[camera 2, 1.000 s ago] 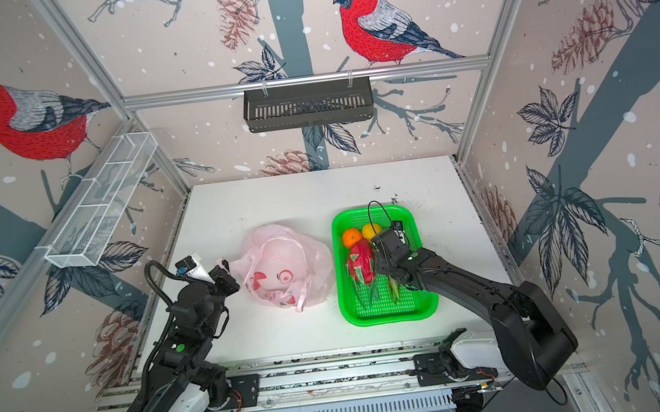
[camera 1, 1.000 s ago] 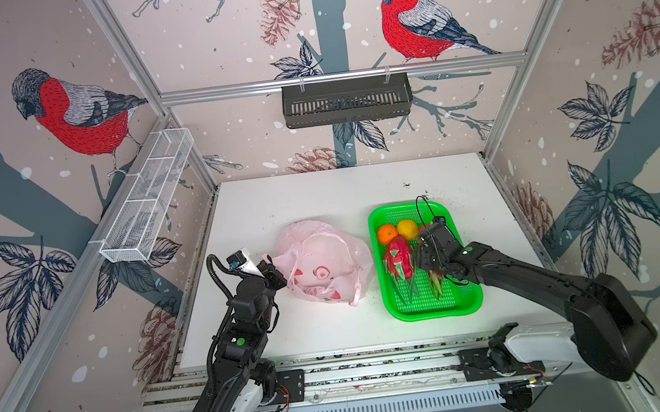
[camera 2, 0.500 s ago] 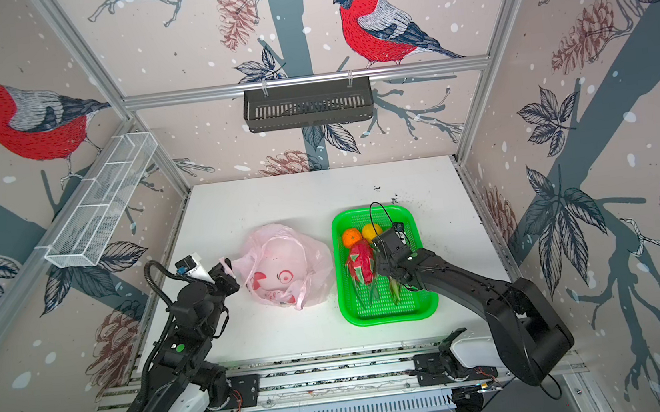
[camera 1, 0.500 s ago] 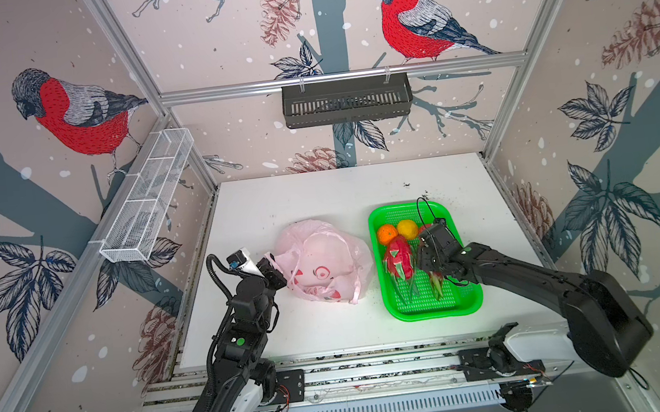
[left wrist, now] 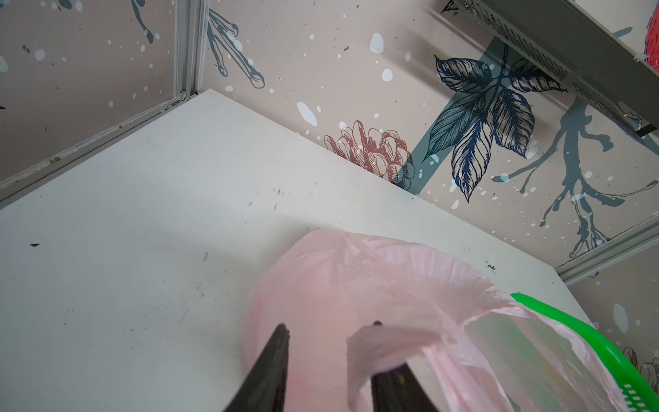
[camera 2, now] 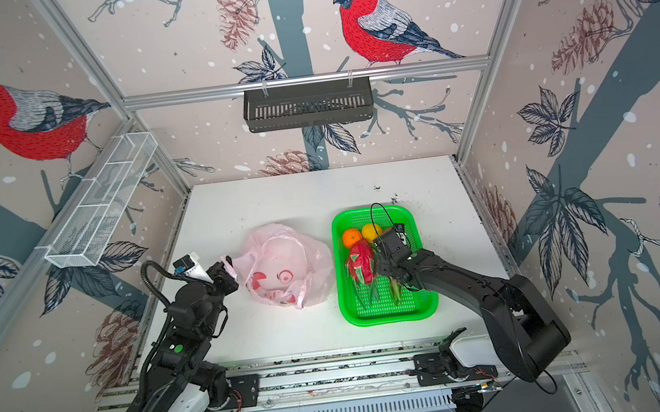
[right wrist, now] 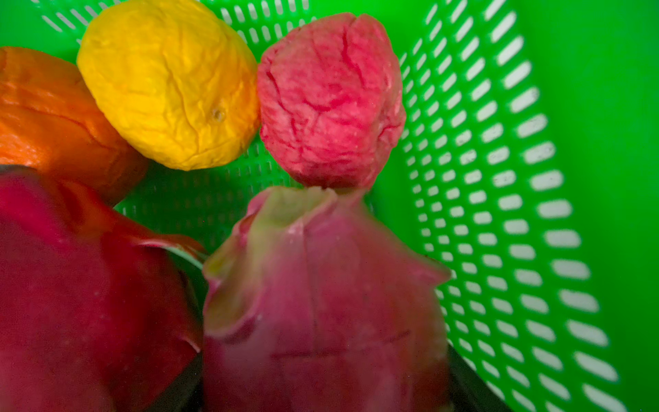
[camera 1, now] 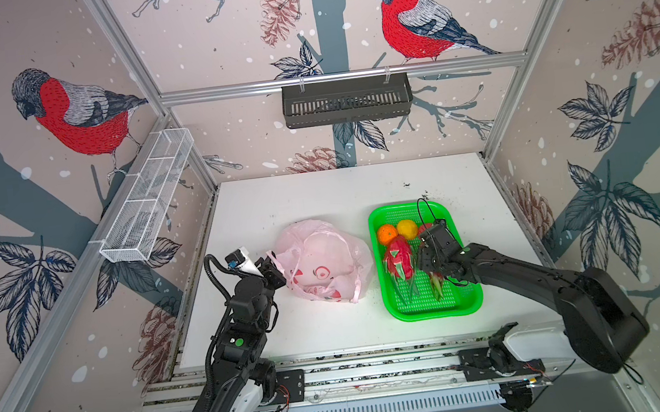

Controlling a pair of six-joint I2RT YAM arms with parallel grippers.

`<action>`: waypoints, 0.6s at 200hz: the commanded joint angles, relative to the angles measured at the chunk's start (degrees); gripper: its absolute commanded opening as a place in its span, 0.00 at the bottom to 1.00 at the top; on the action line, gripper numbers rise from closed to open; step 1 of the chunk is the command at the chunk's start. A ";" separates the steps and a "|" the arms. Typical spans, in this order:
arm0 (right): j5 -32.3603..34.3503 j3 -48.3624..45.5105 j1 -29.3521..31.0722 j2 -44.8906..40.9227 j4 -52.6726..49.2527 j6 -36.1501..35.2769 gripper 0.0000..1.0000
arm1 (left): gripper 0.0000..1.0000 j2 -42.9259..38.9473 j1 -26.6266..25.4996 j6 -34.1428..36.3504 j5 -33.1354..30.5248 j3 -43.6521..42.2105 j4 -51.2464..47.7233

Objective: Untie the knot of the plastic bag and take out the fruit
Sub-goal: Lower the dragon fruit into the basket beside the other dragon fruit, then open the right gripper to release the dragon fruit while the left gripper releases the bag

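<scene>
Plastic bag (camera 1: 321, 262) slumped near table (camera 1: 318, 191) centre, no knot showing, looks empty; all five fruits (camera 1: 398, 256) sit in green tray (camera 1: 461, 297) at its 3 o'clock, so this reads as the final put-down. Right gripper (camera 1: 427, 249) looks clamped wide on second dragon fruit (right wrist: 321, 303), nose touching pinkish-red fruit (right wrist: 328, 103); next it must let go and lift clear. Left gripper (left wrist: 328, 324) at bag's 9 o'clock: pinched a second ago, jaws now parted narrow, handle loop (left wrist: 385, 342) draped over one finger (left wrist: 392, 387).

Top views overlook the whole table (camera 1: 310, 194); wrist views close on plastic bag (left wrist: 356, 285), fruit (right wrist: 331, 100).
</scene>
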 commanded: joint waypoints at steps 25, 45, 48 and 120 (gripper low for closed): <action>-0.52 -0.16 -0.15 1.12 1.48 -0.71 0.59 | 0.41 -0.88 -0.03 0.36 -0.18 1.18 -0.01; -0.52 -0.08 -0.24 1.42 1.57 -0.59 0.62 | 0.42 -1.19 -0.03 0.35 -0.14 1.58 -0.44; -0.53 -0.10 -0.24 1.50 1.57 -0.54 0.63 | 0.42 -1.24 0.03 0.35 -0.20 1.65 -0.52; -0.43 -0.08 -0.24 1.34 1.31 -0.41 0.76 | 0.47 -2.38 -0.03 0.01 -0.28 2.20 -1.46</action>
